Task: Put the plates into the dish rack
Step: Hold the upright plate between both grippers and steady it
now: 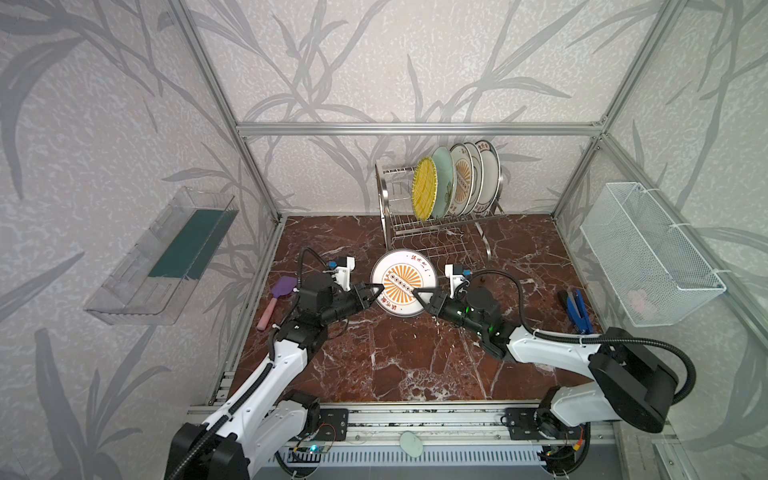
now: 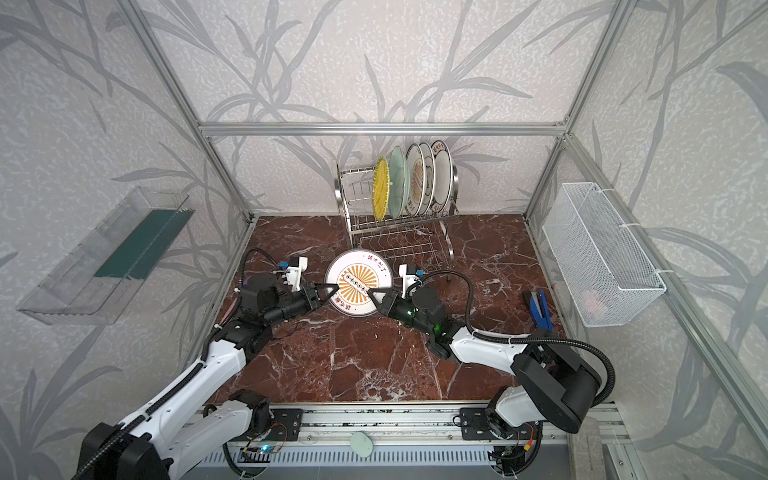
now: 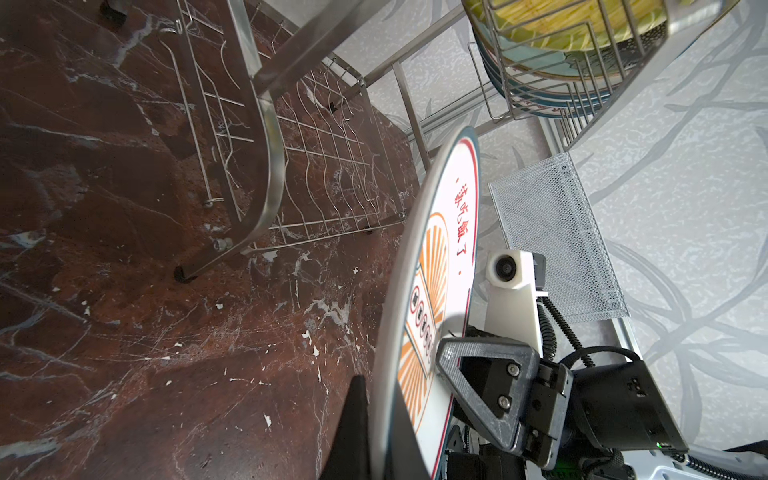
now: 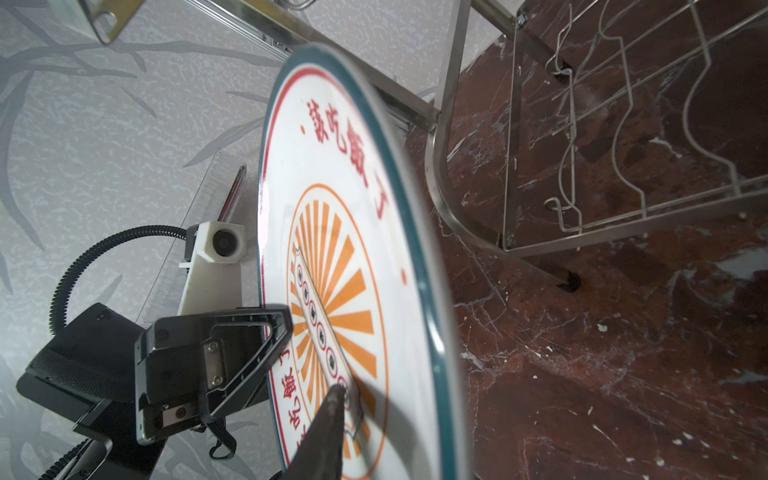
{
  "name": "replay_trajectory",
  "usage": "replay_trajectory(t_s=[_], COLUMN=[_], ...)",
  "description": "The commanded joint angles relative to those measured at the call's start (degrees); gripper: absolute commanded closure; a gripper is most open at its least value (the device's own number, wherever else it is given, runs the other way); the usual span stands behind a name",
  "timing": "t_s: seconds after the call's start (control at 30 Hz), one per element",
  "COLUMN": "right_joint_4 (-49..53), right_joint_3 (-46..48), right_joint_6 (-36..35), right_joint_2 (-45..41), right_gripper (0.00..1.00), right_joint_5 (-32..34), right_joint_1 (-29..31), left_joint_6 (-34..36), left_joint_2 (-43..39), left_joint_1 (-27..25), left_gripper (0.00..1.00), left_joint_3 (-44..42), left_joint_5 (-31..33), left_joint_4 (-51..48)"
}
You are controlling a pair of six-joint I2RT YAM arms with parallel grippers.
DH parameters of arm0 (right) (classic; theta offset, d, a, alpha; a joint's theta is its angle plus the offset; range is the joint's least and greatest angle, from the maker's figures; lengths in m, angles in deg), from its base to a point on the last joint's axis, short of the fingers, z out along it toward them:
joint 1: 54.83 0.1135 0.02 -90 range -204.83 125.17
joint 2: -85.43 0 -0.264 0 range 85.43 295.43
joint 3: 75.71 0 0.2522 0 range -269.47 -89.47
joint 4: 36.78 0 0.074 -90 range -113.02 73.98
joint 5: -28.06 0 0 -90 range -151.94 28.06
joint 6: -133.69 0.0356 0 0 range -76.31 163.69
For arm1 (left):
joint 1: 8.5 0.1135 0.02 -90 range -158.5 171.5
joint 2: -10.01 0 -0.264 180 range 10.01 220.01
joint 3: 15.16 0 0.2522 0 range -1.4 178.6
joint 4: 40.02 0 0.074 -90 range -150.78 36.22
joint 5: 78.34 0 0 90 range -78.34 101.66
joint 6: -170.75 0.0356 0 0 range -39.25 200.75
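A white plate with an orange sunburst (image 1: 403,282) (image 2: 358,283) (image 3: 432,270) (image 4: 353,249) hangs tilted above the marble floor, in front of the dish rack (image 1: 440,232) (image 2: 399,232) (image 3: 266,145) (image 4: 457,166). My left gripper (image 1: 380,288) (image 2: 334,286) (image 3: 380,390) is shut on its left rim. My right gripper (image 1: 415,292) (image 2: 370,292) (image 4: 395,395) straddles the right rim, slightly open. One finger (image 4: 332,411) stands just off the plate's face and the other is hidden behind it. Several plates stand upright in the rack's upper shelf, a yellow one (image 1: 424,189) leftmost.
A purple spatula with a pink handle (image 1: 276,299) lies left of my left arm. A blue and black tool (image 1: 575,307) lies near the right wall. A clear tray (image 1: 166,257) hangs on the left wall and a white mesh basket (image 1: 648,253) on the right.
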Motion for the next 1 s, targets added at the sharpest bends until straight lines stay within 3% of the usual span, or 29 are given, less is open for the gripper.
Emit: replay_trajectory(t_s=[0.0, 0.43, 0.7, 0.9, 0.97], right_joint_4=[-4.8, -9.6, -10.4, -8.9, -8.0], right_joint_3=[-1.9, -4.5, -5.0, -5.0, -5.0], right_joint_6=[0.4, 1.5, 1.7, 0.9, 0.3], right_joint_2=[0.2, 3.5, 4.3, 3.0, 2.3], right_gripper=[0.72, 0.75, 1.0, 1.0, 1.0], right_joint_5=[0.5, 2.2, 2.1, 2.4, 2.9], right_joint_1=[0.3, 0.7, 0.7, 0.7, 0.7], left_joint_6=[-1.2, -2.1, -0.3, 1.2, 1.9], left_joint_2=[-2.1, -3.3, -4.2, -4.7, -5.1], left_joint_1=[-0.2, -0.2, -0.2, -0.2, -0.2], left_gripper=[1.0, 1.0, 1.0, 0.99, 0.92], left_joint_3=[-0.5, -0.9, 0.1, 1.4, 1.6], left_joint_5=[-0.1, 1.0, 1.3, 2.5, 3.0], left_joint_4=[4.5, 4.8, 1.5, -2.1, -3.4])
